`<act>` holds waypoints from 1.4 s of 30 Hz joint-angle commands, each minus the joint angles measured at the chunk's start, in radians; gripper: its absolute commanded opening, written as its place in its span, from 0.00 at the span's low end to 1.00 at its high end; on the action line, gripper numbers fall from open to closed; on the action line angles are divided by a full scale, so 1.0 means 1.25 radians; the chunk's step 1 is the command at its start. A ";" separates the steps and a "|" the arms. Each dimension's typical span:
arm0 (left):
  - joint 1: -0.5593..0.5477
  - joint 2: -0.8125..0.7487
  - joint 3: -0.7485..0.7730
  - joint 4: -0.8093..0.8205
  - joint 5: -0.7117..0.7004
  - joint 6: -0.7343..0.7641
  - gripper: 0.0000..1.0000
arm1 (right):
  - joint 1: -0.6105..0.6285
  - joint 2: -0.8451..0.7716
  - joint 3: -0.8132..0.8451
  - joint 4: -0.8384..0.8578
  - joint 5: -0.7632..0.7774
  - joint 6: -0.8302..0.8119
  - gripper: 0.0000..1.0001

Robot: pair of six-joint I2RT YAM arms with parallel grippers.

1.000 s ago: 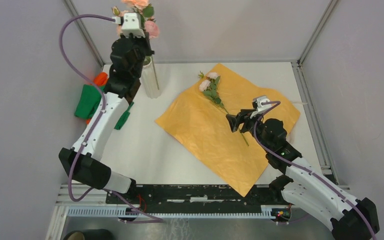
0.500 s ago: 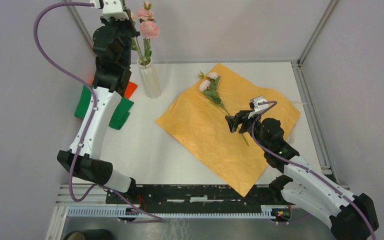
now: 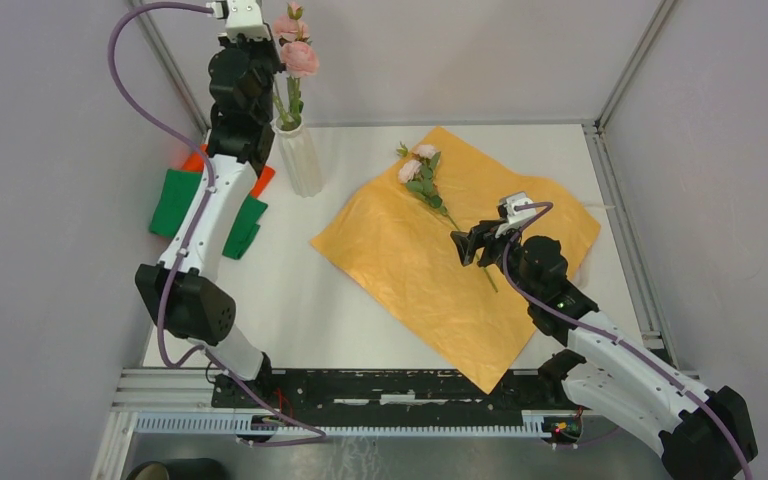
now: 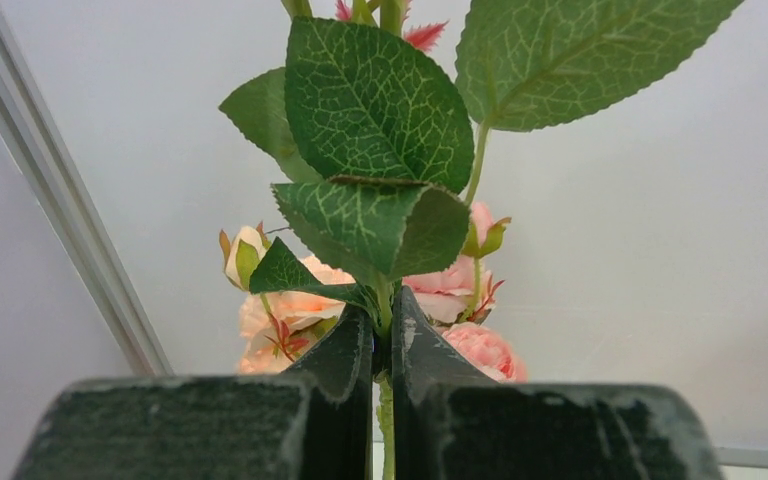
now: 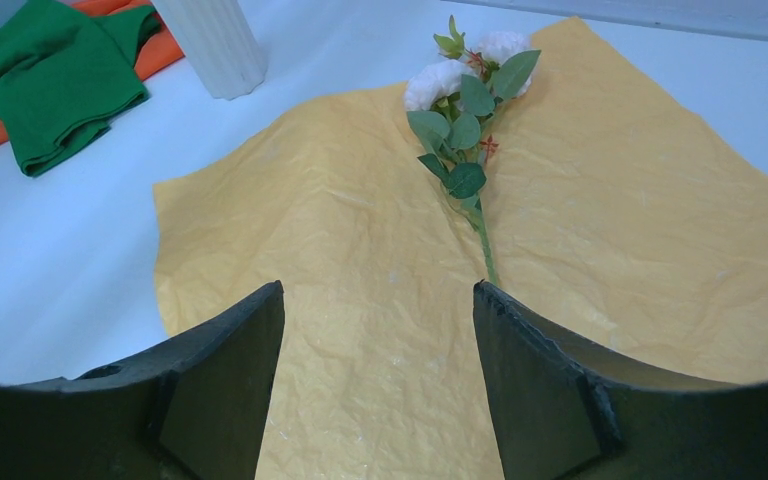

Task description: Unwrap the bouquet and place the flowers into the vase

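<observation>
Our left gripper [image 4: 381,322] is clenched on a thin green stem [image 4: 384,430] of a separate flower meant for the white vase [image 3: 301,160] at the far left of the table [image 3: 290,290]. We judge it should loosen only when the stem sits deep and upright, then draw straight back so that the leaves [image 4: 375,100] do not catch. Our right gripper [image 5: 378,295] is released, jaws wide, above the orange paper [image 5: 620,230], where 1 flower [image 5: 465,120] lies flat; it should close low on the bare stalk. We can read no brand or writing.
</observation>
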 commanded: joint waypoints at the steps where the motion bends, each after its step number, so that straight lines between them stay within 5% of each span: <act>1: 0.020 0.023 0.016 0.035 0.013 0.035 0.02 | 0.002 -0.001 0.002 0.024 0.005 -0.013 0.74; 22: 0.030 0.008 -0.335 0.198 -0.010 -0.138 0.04 | 0.002 0.017 -0.013 0.050 -0.025 0.005 0.74; 24: 0.031 0.017 -0.344 0.206 -0.007 -0.147 0.11 | 0.002 0.015 -0.013 0.045 -0.025 0.002 0.74; 31: 0.031 0.039 -0.318 0.199 -0.011 -0.150 0.76 | 0.001 0.009 -0.022 0.044 -0.020 -0.001 0.74; 34: 0.030 0.038 -0.308 0.190 -0.010 -0.152 0.93 | 0.001 0.014 -0.025 0.048 -0.023 0.000 0.74; 42: 0.031 -0.028 -0.330 0.170 -0.033 -0.171 1.00 | 0.002 0.019 -0.033 0.055 -0.023 0.005 0.74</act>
